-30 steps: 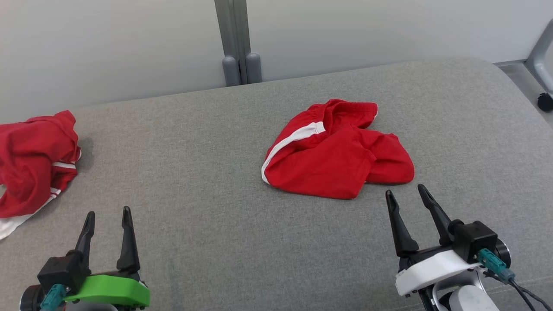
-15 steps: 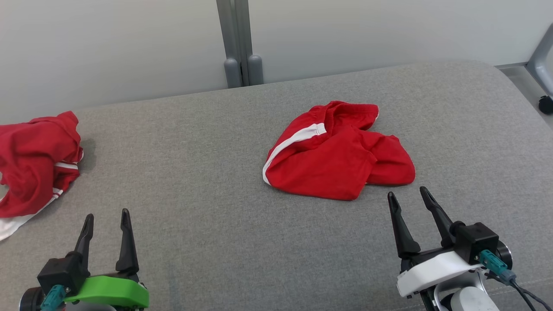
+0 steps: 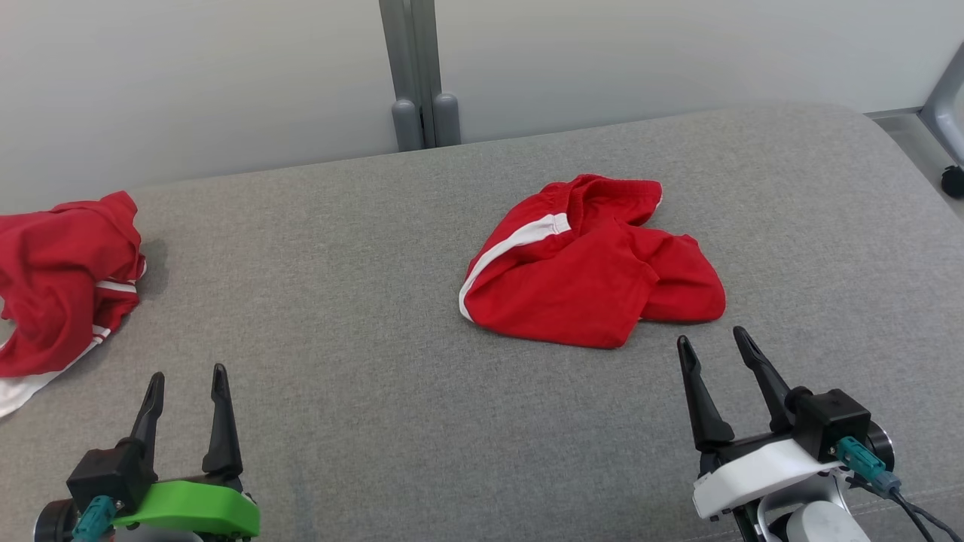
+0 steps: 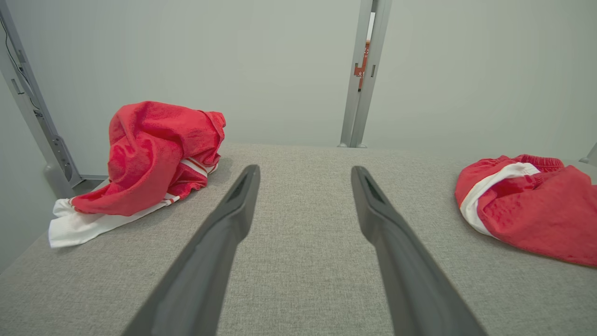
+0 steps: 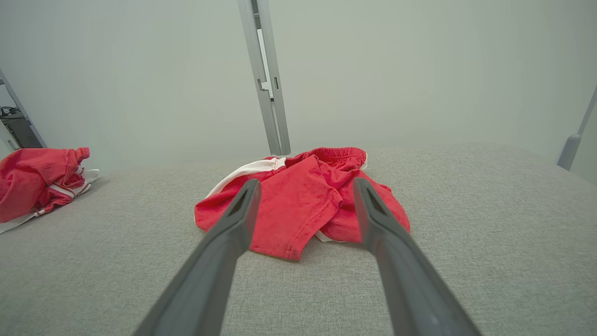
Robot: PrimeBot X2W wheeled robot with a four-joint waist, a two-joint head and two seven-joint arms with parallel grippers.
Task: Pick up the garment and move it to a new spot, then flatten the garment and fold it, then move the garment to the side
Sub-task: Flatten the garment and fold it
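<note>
A crumpled red garment (image 3: 595,271) with a white stripe lies right of centre on the grey padded surface (image 3: 361,301). My right gripper (image 3: 712,334) hovers just short of its near right edge, open and empty. In the right wrist view the garment (image 5: 298,205) lies straight ahead between and beyond the fingers of that gripper (image 5: 306,180). My left gripper (image 3: 188,370) stands open at the lower left, holding nothing. The left wrist view looks along that open gripper (image 4: 305,168) at bare fabric, with the garment (image 4: 531,205) off to the right.
Another red garment (image 3: 60,278) with white trim is bunched at the surface's left edge, also seen as a red heap (image 4: 154,154). A grey post (image 3: 414,75) stands against the pale wall behind. A chair leg with a castor (image 3: 950,181) is at the far right.
The head view has shifted slightly, so the camera moved. Neither garment nor gripper has visibly moved on its own.
</note>
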